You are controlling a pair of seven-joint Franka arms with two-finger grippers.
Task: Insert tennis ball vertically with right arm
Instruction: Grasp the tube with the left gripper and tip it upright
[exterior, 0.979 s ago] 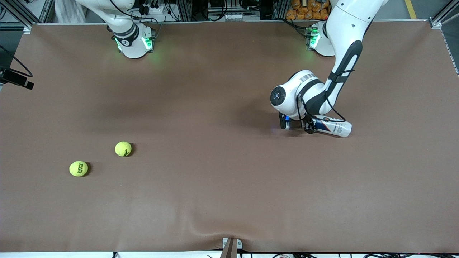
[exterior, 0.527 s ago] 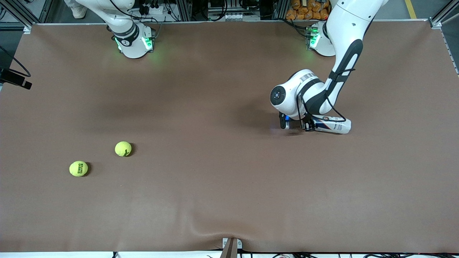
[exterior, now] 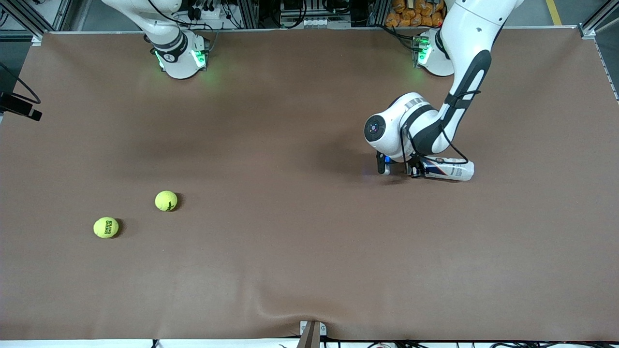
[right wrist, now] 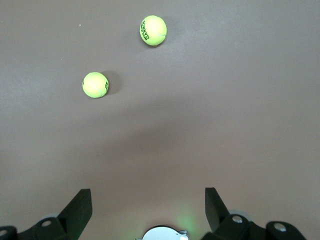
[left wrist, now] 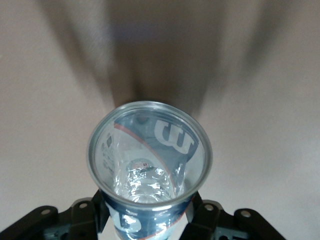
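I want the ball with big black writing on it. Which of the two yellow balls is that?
The ball nearer the front camera, closer to the table's edge at the right arm's end. It shows a bold black word; the other ball shows only a thin dark mark.

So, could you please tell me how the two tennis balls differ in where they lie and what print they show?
The nearer ball lies closer to the front camera and further toward the right arm's end of the table; the farther ball lies more toward the table's middle. The nearer ball shows a block of black lettering; the farther ball shows only a thin black mark. Both are yellow-green, loose on the table, untouched.
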